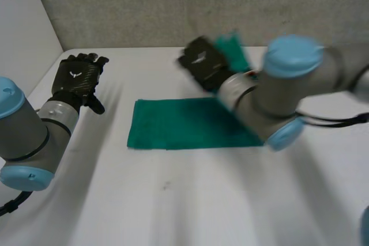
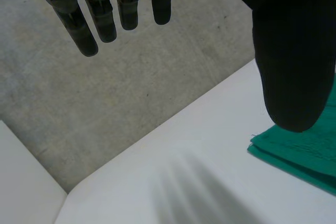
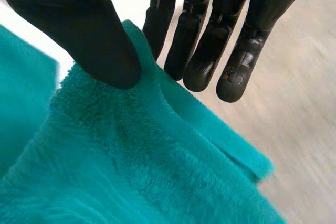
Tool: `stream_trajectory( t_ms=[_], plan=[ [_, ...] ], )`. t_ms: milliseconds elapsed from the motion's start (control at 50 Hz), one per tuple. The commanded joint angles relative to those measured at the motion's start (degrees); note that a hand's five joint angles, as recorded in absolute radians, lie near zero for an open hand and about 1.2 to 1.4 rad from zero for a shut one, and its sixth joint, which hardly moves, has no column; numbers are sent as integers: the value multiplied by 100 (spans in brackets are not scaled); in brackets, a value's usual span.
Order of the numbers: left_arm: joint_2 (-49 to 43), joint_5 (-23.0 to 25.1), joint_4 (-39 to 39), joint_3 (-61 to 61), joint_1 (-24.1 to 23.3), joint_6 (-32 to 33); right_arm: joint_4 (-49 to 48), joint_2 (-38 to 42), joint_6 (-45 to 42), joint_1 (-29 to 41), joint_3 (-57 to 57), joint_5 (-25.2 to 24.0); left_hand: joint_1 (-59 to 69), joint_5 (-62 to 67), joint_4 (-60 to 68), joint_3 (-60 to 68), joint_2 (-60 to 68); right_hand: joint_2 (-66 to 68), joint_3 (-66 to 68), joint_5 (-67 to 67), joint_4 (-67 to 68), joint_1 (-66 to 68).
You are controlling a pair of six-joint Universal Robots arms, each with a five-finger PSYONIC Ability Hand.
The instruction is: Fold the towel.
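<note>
Towel (image 1: 184,124): green, mid white table (image 1: 173,200), flat; stacked edges suggest one fold done. Right hand (image 1: 202,61) pinches lifted corner, thumb against fingers, at towel's 1 o'clock. Left hand (image 1: 76,79) at 10 o'clock, well apart, fingers straight, empty. Next fold probably under way, not laid.

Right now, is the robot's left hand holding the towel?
No. The left hand has straight fingers that hold nothing, and it is well apart from the green towel.
</note>
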Motion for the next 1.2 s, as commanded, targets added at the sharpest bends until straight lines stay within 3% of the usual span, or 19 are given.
stream_trajectory(
  t_ms=[20, 100, 120, 140, 160, 200, 300, 320, 480, 700, 800, 860, 1000, 1020, 1100, 1200],
  plan=[
    [24, -26, -2, -15, 48, -1, -308, 989, -341, 1019, -22, -267, -154, -217, -179, -258, -206, 1246, 1214, 1377, 1184, 2492],
    [24, -9, 6, -15, 31, -1, -291, 1157, -544, 1063, -22, -205, -154, -217, -180, -258, -207, 1246, 1214, 1377, 1184, 2492],
    [24, -9, 6, -15, 31, -1, -291, 1192, -639, 1055, -48, -162, -154, -217, -180, -258, -207, -813, -845, -682, -875, 433],
    [24, 9, 6, 11, -30, -1, -291, 1166, -666, 1002, -101, 22, -154, -217, -180, -258, -207, -3981, -4013, -3850, -4043, -2735],
    [24, 9, 6, 38, -48, -1, -291, 1166, -667, 1002, -101, 23, -154, -217, -180, -258, -207, -4013, -4045, -3882, -4075, -2766],
    [33, 18, 15, 73, -75, -1, -291, 1070, -580, 984, -110, 285, -154, -217, -180, -258, -207, -5754, -5786, -5623, -5816, -4508],
    [-2, 35, 42, 240, -312, -10, -264, 419, -122, 870, 48, 779, -171, -234, -196, -275, -223, -5754, -5786, -5623, -5816, -4508],
    [-106, 35, 50, 449, -547, -10, -238, -77, 600, 574, 483, 997, -171, -234, -196, -275, -223, -5754, -5786, -5623, -5816, -4508],
    [-782, 53, 15, 1074, -1155, -325, 217, -794, 2030, -201, 1576, 1017, -104, -167, -129, -208, -156, -5754, -5786, -5623, -5816, -4508],
    [-2014, 35, -362, 1883, -1358, -335, 949, -750, 2251, -1054, 2324, 946, -53, -116, -79, -157, -106, -5632, -5664, -5501, -5694, -4386],
    [-2243, 0, -477, 1980, -1323, -177, 826, -610, 2242, -1230, 2483, 771, -53, -116, -79, -157, -106, -4772, -4804, -4641, -4834, -3525],
    [-2261, -17, -486, 1893, -1270, 86, 563, -504, 2251, -1344, 2570, 683, -70, -133, -95, -174, -122, -3446, -3478, -3316, -3508, -2200],
    [-2138, -26, -512, 1664, -1217, 263, 342, -232, 2251, -1494, 2615, 665, -87, -150, -112, -191, -139, -1829, -1861, -1699, -1891, -583],
    [-2059, -26, -512, 1620, -1217, 263, 307, -162, 2251, -1503, 2623, 665, -87, -150, -112, -191, -139, -794, -826, -663, -856, 453],
    [-1892, -26, -512, 1497, -1217, 263, 246, -170, 2260, -1608, 2623, 578, -87, -150, -112, -191, -139, 1238, 1206, 1369, 1177, 2485],
    [-1716, -26, -503, 1392, -1217, 263, 246, -223, 2409, -1635, 2650, 603, -87, -150, -112, -191, -139, 1246, 1214, 1377, 1184, 2492]
  ],
)
